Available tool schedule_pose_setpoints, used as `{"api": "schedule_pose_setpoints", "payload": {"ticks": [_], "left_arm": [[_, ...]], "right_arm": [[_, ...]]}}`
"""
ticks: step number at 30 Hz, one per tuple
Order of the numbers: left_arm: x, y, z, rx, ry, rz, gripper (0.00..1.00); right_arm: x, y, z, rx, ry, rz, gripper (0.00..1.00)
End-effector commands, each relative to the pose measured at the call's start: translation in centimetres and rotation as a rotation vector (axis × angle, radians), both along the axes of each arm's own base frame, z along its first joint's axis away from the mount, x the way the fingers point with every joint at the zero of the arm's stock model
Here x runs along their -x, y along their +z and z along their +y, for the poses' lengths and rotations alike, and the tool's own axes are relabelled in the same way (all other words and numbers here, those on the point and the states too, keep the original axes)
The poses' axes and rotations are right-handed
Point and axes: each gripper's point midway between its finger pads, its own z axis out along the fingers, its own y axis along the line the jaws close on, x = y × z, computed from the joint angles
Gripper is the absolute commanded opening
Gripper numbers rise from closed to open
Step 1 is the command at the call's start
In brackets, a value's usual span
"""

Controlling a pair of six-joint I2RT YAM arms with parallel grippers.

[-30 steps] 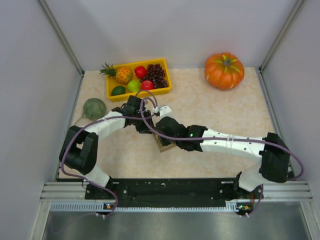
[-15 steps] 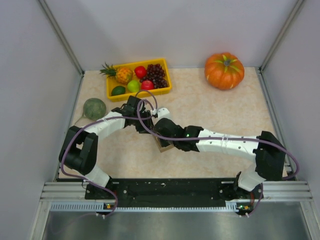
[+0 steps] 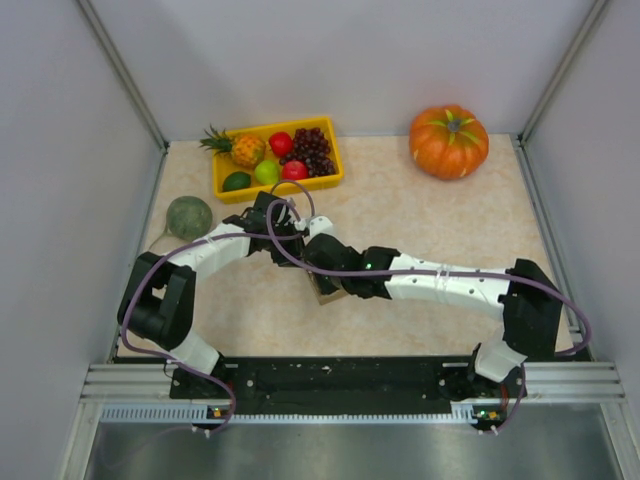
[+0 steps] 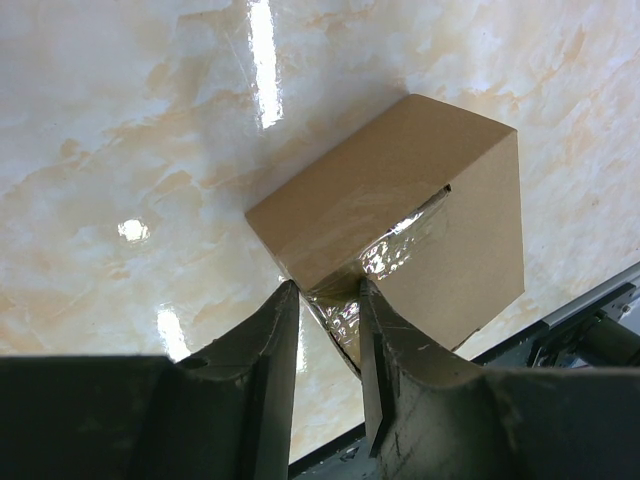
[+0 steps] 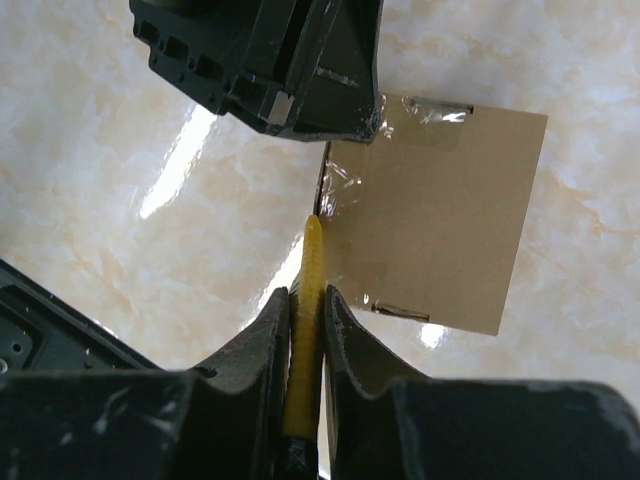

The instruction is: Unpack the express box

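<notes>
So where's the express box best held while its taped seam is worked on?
At the taped corner facing the left gripper, approached from that arm's side. The express box is small and flat-faced, so a narrow pinch across the corner fits, and leaves the taped edge free for the thin yellow tool in the right gripper.

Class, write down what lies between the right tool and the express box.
A thin yellow stick, pinched in the right tool, spans it, its tip at the taped edge of the express box. The right wrist view shows this.
</notes>
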Motion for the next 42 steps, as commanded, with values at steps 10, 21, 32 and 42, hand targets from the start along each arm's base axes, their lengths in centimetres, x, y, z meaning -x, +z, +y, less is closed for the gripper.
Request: {"api": "schedule_pose_setpoints", "payload": {"ticks": [10,21,32,42], "left_arm": [[1.2,-3.3,3.1,-0.169,0.046,0.06,0.31],[1.0,-2.9,3.2,-0.175,0.047,0.055,0.31],[1.1,-2.8,3.2,-0.17,0.047,0.051,0.31],[-0.4,3.0,1.4,-0.052,0.013,-0.082,0.51]], "right_arm": [[3.8,0.2,-1.3,0.058,0.088,0.155,0.0],[4.8,1.0,-2.5,0.081,0.088,0.194,0.0],[4.3,0.8,-2.3,0.088,0.066,0.182,0.0],[2.9,7.0,-3.6,-0.077,0.011,0.093,0.0]]}}
